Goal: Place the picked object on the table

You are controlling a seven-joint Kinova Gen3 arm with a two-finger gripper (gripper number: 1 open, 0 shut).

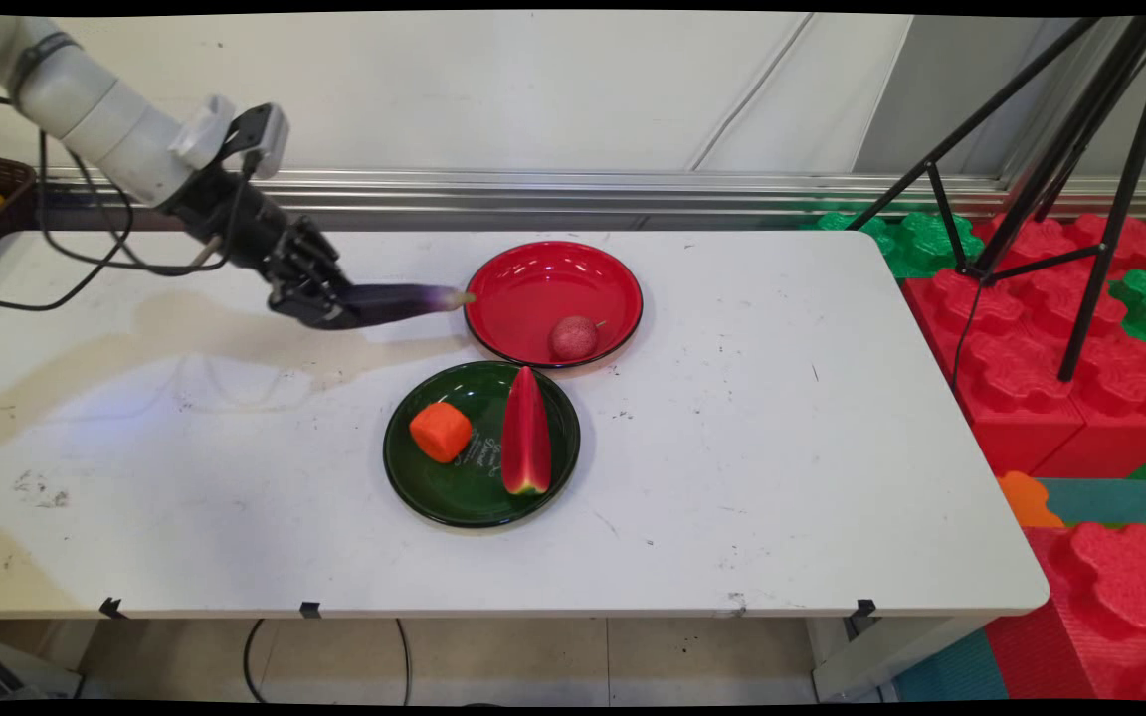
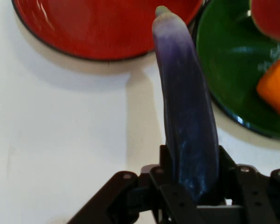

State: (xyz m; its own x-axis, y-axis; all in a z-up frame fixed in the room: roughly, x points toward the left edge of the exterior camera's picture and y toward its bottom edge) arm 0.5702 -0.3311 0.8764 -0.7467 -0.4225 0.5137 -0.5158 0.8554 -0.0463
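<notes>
Purple, glossy long eggplant (image 1: 404,301) pinched in the black two-finger claw (image 1: 334,303), held level above the white table (image 1: 782,418), pale tip at the rim of the red round plate (image 1: 533,283) with a pinkish ball (image 1: 574,337). Nearer, a dark green round plate (image 1: 454,487) carrying an orange chunk (image 1: 441,431) and a red watermelon slice (image 1: 525,434).

From the hand: claw (image 2: 191,186) clamped on the eggplant (image 2: 186,107), tip over the red plate (image 2: 93,28), green plate (image 2: 228,70) at right.

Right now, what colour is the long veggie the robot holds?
Dark purple eggplant, paler near its greenish tip; clearest in the hand view.
</notes>
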